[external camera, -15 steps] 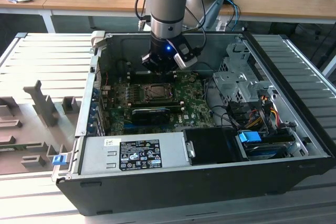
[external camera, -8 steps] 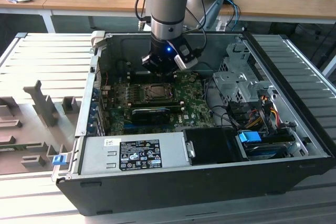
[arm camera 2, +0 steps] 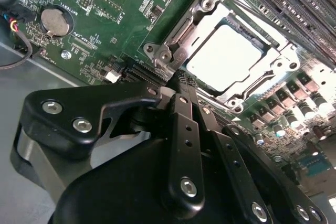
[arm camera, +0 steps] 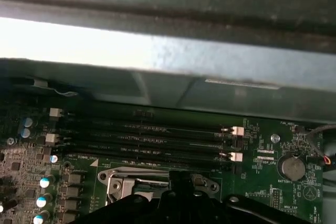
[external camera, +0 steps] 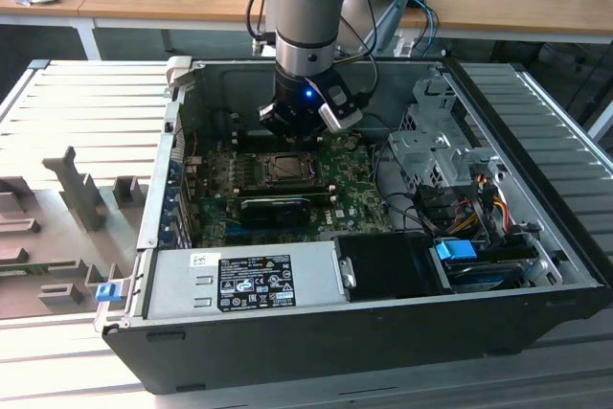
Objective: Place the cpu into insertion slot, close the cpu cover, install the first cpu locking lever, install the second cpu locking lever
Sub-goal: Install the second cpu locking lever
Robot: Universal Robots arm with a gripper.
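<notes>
One black gripper [arm camera 2: 178,80] hangs low over the green motherboard [external camera: 354,200] inside the open dark-grey computer case [external camera: 536,256], beside the socket's edge. Its fingers [arm camera 2: 181,145] look pressed together, nothing between them. The cpu, a small square chip with a silvery metal top [arm camera 2: 228,56], sits seated in the socket. The cpu cover, a thin grey metal frame with a square window [arm camera 2: 281,59], lies flat around it. Black memory slots [arm camera: 152,135] run alongside the socket in the first wrist view.
</notes>
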